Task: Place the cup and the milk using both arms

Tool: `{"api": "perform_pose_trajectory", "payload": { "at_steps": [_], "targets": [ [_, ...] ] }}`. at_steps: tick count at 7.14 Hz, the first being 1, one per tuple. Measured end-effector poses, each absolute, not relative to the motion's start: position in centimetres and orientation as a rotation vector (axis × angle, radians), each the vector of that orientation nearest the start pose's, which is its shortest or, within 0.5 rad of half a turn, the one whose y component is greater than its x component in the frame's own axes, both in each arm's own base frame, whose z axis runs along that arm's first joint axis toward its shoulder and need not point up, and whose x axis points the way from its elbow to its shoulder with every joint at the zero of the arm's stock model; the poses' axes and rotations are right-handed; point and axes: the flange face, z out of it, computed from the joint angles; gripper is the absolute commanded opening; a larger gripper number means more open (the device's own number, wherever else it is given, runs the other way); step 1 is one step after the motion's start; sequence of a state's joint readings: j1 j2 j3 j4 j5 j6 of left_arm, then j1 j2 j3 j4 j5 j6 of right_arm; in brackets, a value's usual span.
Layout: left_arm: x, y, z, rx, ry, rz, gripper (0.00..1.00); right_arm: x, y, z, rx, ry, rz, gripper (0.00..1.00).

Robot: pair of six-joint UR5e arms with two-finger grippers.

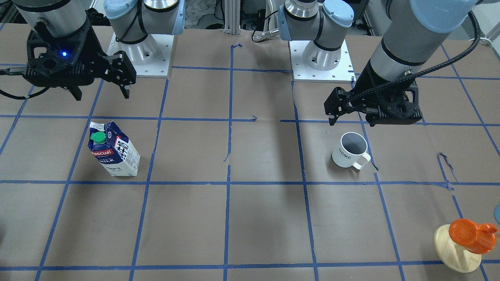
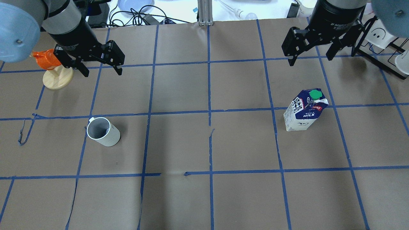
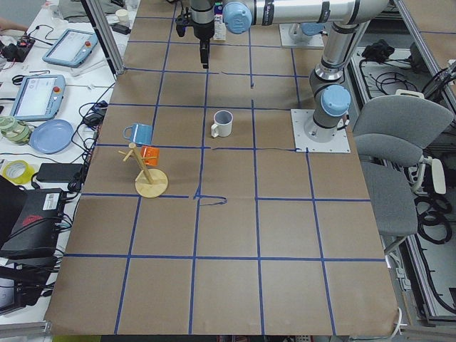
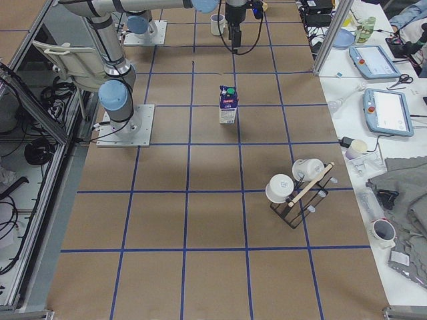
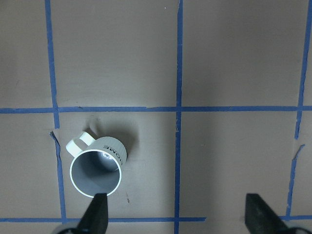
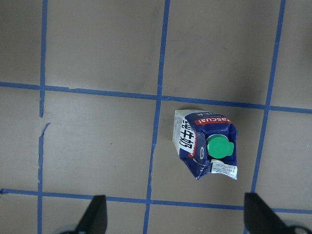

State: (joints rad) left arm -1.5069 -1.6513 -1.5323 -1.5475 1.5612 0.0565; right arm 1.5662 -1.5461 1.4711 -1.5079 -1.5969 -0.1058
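The left gripper (image 2: 103, 72) and right gripper (image 2: 310, 60) are black, on silver-grey arms (image 1: 406, 37) with light-blue joint caps (image 1: 441, 13). Near the left one, the mug (image 2: 108, 136) is white outside, dark grey inside, lettered "HOME" in black. Near the right one, the milk carton (image 2: 302, 116) is dark blue and white, its screw cap (image 2: 315, 94) green, its "Pascual" label (image 1: 102, 153) red. Blue tape (image 2: 209, 80) grids the brown table paper (image 2: 179, 92)

"HOME" on cup (image 1: 349, 150); "Pascual", "WHOLE MILK" on milk (image 1: 113, 150).
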Motion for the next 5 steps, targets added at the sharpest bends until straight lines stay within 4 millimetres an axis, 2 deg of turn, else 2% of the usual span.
{"api": "perform_pose_trajectory", "payload": {
  "at_steps": [2,3,4,5],
  "targets": [
    [-9.6,-53.1,46.8,-0.026,3.152,0.033,1.00,12.8,-50.3,51.8,-0.160,3.164,-0.017,1.00],
    [-8.6,-53.2,46.6,-0.055,3.150,0.044,1.00,12.8,-50.3,51.8,-0.160,3.164,-0.017,1.00],
    [-6.2,-53.4,45.5,-0.124,3.150,0.074,1.00,12.8,-50.3,51.8,-0.160,3.165,-0.017,1.00],
    [-2.4,-53.5,43.2,-0.242,3.149,0.128,1.00,12.8,-50.3,51.8,-0.160,3.165,-0.016,1.00]
  ]
}}
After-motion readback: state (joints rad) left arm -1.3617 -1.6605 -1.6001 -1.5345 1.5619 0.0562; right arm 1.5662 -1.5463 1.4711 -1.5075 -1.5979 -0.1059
